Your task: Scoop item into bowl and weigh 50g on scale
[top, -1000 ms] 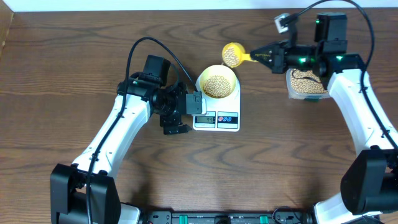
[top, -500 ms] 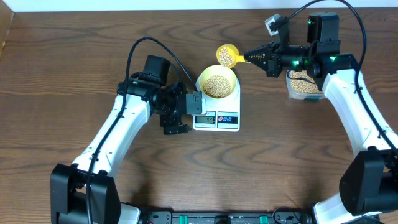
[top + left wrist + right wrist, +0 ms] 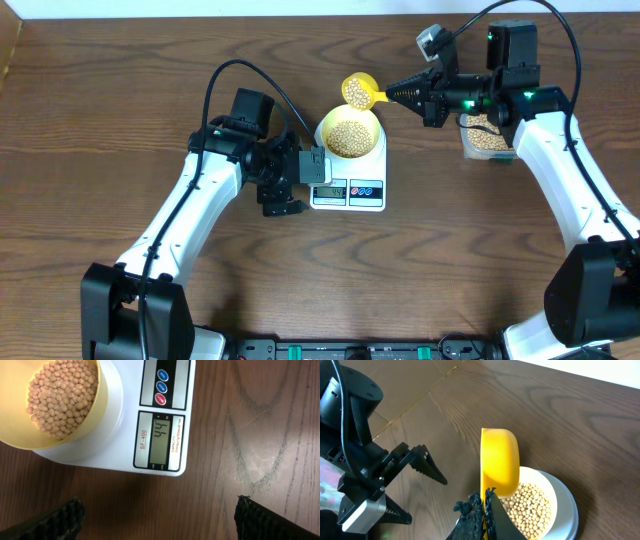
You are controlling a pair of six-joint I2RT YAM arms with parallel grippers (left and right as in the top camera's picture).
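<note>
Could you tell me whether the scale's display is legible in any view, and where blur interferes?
Left wrist: display sharp and glare-free, reading 44; the left fingertips at the bottom edge are soft. Overhead: even light, but the display is too small to read. Right wrist: display out of frame; scoop crisp, right fingers at the lens dark and blurred.

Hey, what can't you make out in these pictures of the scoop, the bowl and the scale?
- Overhead: the scale display is too small to read.
- Right wrist: what the yellow scoop holds is hidden by its own back.
- Overhead: the clear tub is partly covered by the right arm.
- Left wrist: the bowl is cut off by the top and left edges.
</note>
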